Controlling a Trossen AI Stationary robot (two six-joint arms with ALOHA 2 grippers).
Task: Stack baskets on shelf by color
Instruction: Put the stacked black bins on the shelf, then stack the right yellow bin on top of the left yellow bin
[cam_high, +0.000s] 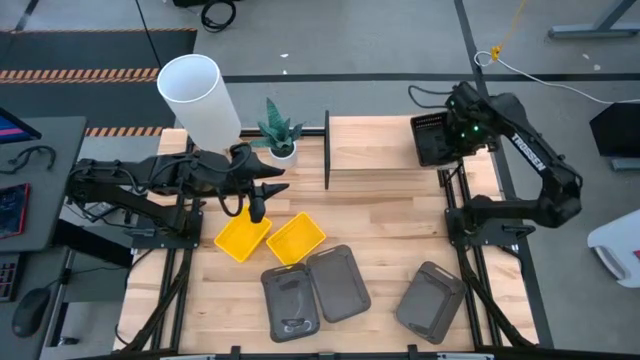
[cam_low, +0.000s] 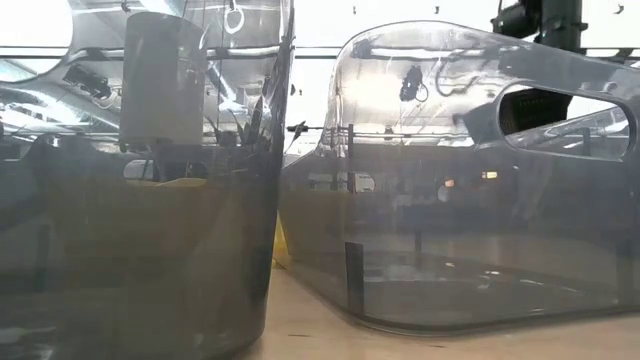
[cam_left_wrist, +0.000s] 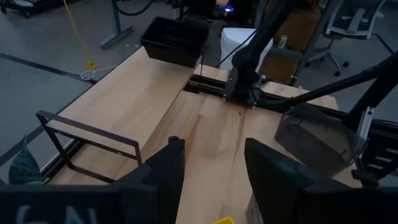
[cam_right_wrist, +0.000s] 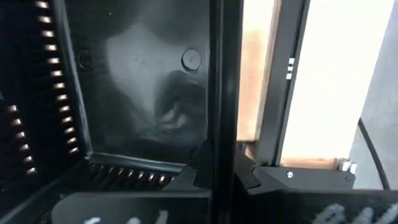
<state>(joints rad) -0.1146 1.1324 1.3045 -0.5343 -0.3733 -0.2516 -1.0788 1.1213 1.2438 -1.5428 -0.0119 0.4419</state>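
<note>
A black slotted basket (cam_high: 430, 138) is over the right end of the light-wood shelf (cam_high: 385, 150), and my right gripper (cam_right_wrist: 216, 174) is shut on it. I cannot tell whether the basket rests on the plank. Two yellow baskets (cam_high: 243, 238) (cam_high: 296, 238) lie on the table left of centre. My left gripper (cam_high: 258, 200) hovers part open well above and behind them; only bare wood shows between its fingers (cam_left_wrist: 214, 168). Three dark grey baskets (cam_high: 291, 300) (cam_high: 338, 283) (cam_high: 432, 300) lie near the front edge. My right gripper pinches the black basket's side wall (cam_right_wrist: 217, 106), the one toward the table's right edge. One finger (cam_right_wrist: 186, 180) is inside the basket and the other (cam_right_wrist: 252, 175) is outside. The fingers come from above and point down. The basket hangs upright, its opening up.
A white cylinder (cam_high: 198, 95) and a small potted plant (cam_high: 278, 130) stand at the back left, beside the shelf's black frame post (cam_high: 327, 150). In the low view two grey baskets (cam_low: 140, 250) (cam_low: 470, 200) fill the foreground. Bare tabletop lies between the shelf and the grey baskets.
</note>
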